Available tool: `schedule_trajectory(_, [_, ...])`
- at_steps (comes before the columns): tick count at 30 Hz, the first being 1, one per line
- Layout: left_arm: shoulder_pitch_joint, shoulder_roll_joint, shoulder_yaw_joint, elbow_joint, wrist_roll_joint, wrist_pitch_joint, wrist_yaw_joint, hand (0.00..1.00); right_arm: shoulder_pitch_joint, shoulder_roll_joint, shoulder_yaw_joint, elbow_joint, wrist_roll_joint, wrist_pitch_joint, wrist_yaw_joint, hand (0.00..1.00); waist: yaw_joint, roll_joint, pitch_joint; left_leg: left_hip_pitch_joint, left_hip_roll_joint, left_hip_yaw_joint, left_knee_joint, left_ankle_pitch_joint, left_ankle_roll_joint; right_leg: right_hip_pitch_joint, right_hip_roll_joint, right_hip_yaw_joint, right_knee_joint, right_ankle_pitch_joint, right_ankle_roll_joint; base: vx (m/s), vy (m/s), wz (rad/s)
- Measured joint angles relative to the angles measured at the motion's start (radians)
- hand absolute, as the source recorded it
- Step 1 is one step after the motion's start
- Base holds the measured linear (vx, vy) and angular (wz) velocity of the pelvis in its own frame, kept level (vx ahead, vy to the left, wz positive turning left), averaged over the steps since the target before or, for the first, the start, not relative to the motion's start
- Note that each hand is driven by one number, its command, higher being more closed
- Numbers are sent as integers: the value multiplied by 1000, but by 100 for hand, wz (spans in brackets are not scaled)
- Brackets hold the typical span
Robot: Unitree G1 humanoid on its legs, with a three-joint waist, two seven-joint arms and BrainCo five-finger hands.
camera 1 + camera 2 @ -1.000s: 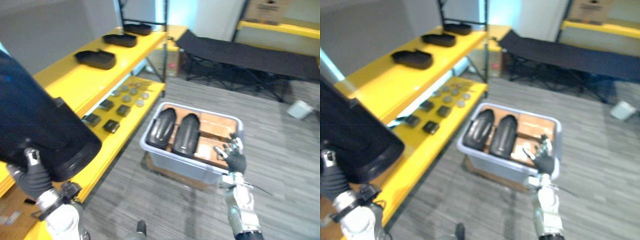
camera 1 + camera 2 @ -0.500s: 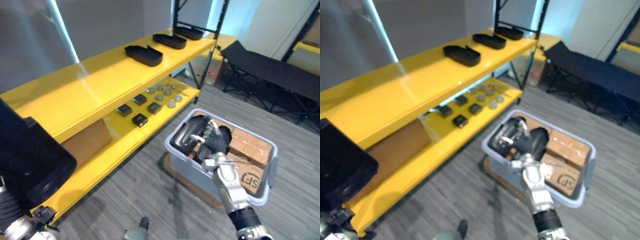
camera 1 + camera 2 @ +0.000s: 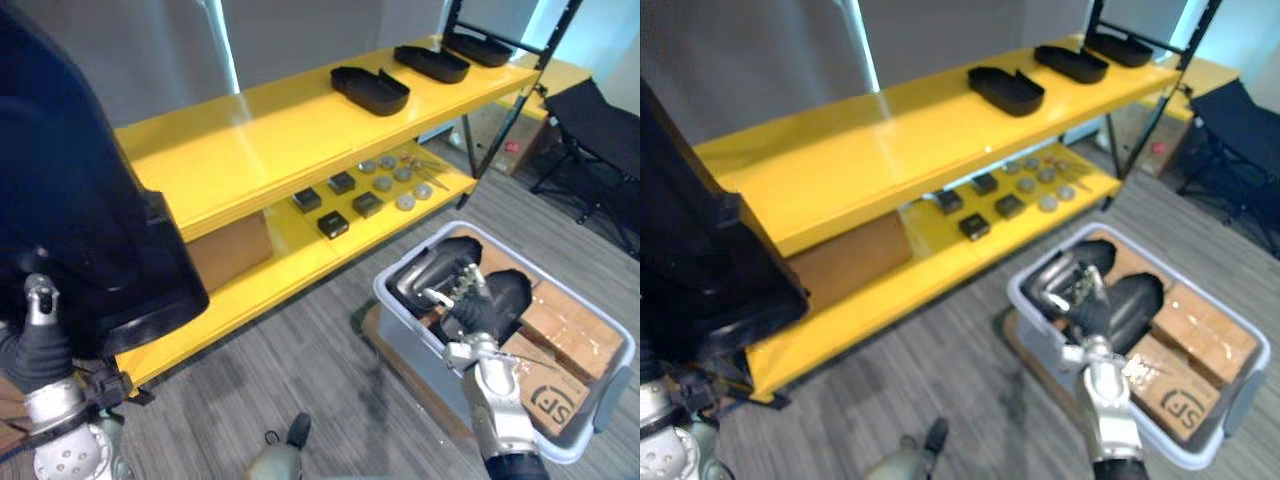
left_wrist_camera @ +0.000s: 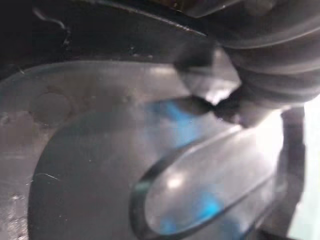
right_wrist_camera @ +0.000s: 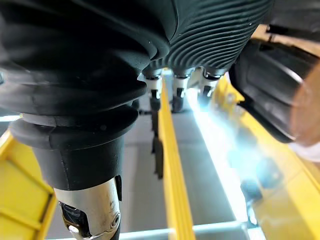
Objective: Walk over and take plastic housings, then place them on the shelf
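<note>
Item 1, room: you have grey striped carpet floor and a black folding cot at the far right.

Item 2, yellow shelf: 2 smooth, glossy tiers. The upper tier carries 3 shallow black plastic housings in a row. The lower tier carries 4 small black blocks, several round grey discs and a brown cardboard box.

Item 3, grey plastic bin on the floor beside the shelf: it contains 2 rounded, glossy black housings beside brown cartons.

Item 4, right robot hand: it is above the bin's housings, fingers loosely extended, holding nothing.

Item 5, left robot hand: it is at the near left, under a large black housing raised before the shelf. You cannot tell how it grips.
</note>
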Motion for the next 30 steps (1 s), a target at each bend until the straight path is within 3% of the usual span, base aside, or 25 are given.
schedule_trajectory(1, [2, -5, -6, 5, 0, -1, -3, 100, 1, 0, -1, 0, 0, -2, 2, 0, -1, 3, 3, -2, -3, 5, 0, 0, -3, 2, 0, 0, 0, -15, 1, -171, -32, 0])
schedule_trajectory(2, [1, -12, -19, 21, 0, -2, -7, 100, 4, -1, -5, 0, 0, -3, 8, 0, -7, 15, 13, -16, 2, 59, 5, -22, -1, 6, -3, -5, -2, -34, 43, -247, -31, 50])
schedule_trajectory(3, [-12, -27, -48, 51, 3, -1, -17, 100, 18, -7, -23, -2, 0, -6, 18, 0, -45, 44, 32, -44, 48, 211, 66, -41, 17, 27, 8, -51, 0, -35, 53, -213, -23, 59])
schedule_trajectory(7, [-11, -29, -74, 76, 12, -2, -15, 100, 58, -22, -68, 0, 0, -36, 26, 0, -56, 71, 40, -66, 89, 342, 94, -49, 22, 22, -12, -81, 27, -54, 55, -132, 40, 40])
schedule_trajectory(9, [-4, -27, -66, 75, 12, -7, -2, 100, 57, -21, -67, 0, -1, -63, 27, 0, -45, 72, 39, -68, 90, 388, 139, -60, 39, 23, -33, -71, 63, -79, 69, -23, 44, -4])
schedule_trajectory(13, [-20, -23, -41, 75, 12, -8, -1, 100, 26, 6, -61, -1, -51, -93, -7, 0, -39, 22, 25, -82, 19, 403, 176, -92, 71, 27, -106, -61, 83, -106, 73, 113, 92, 13])
schedule_trajectory(15, [-56, -21, -23, 85, 12, -9, -14, 100, 22, 16, -63, -1, -90, -93, -33, 0, -46, 7, 29, -77, -7, 393, 190, -122, 82, 13, -145, -41, 193, -78, 50, 174, 106, 38])
schedule_trajectory(16, [-87, -13, -27, 99, 17, -5, -19, 100, 26, 17, -63, 2, -90, -95, -52, 0, -58, 2, 31, -55, -21, 369, 181, -126, 88, -56, -181, 26, 366, -30, -8, 140, 106, 54])
schedule_trajectory(17, [-98, 7, -26, 102, 17, -5, -17, 100, 23, 21, -66, 2, -90, -107, -59, 0, -59, -2, 33, -25, -25, 362, 161, -132, 95, -108, -200, 87, 478, 35, -38, 248, 138, 56])
schedule_trajectory(18, [-110, 51, -27, 104, 18, -1, -15, 100, 21, 22, -77, 2, -94, -128, -70, 0, -71, -7, 35, 28, -28, 326, 124, -139, 104, -181, -202, 191, 629, 186, -28, 239, 84, 35])
schedule_trajectory(19, [-114, 69, -27, 104, 20, 0, -10, 100, 22, 24, -83, 1, -100, -136, -72, 0, -77, -6, 36, 43, -28, 313, 110, -141, 107, -212, -197, 221, 681, 191, -21, 253, 56, 39])
schedule_trajectory(20, [-119, 83, -27, 104, 21, 0, -1, 100, 22, 26, -91, 0, -106, -146, -72, 0, -84, -8, 34, 51, -28, 300, 99, -144, 111, -246, -188, 238, 718, 138, -24, 249, 9, 57])
schedule_trajectory(21, [-144, 91, -30, 105, 16, 14, 14, 100, 27, 27, -122, -28, -114, -162, -69, 0, -99, -10, 34, 75, -19, 264, 87, -155, 116, -313, -139, 250, 709, 19, -22, 251, 6, 52])
schedule_trajectory(23, [-154, 91, -30, 105, 12, 30, 20, 100, 32, 26, -147, -54, -117, -179, -66, 0, -98, -9, 35, 95, -13, 250, 82, -170, 113, -348, -97, 250, 590, -30, -24, 293, -10, 35])
schedule_trajectory(26, [-187, 92, -45, 110, 12, 54, 23, 100, 33, 15, -171, -81, -117, -191, -71, 0, -110, 3, 41, 91, 2, 189, 130, -223, 96, -412, -20, 337, 326, -26, -22, 224, -70, 48])
schedule_trajectory(28, [-202, 92, -94, 128, 10, 60, 21, 100, 52, 13, -176, -90, -116, -191, -71, 0, -132, 14, 45, 94, 24, 109, 191, -272, 84, -418, 24, 459, 243, -17, -9, 248, -197, 101])
schedule_trajectory(30, [-191, 90, -126, 126, 8, 59, 15, 100, 75, 13, -175, -122, -117, -191, -69, 0, -136, 26, 48, 94, 41, 61, 240, -314, 58, -413, 43, 516, 213, -8, -4, 217, -217, 90])
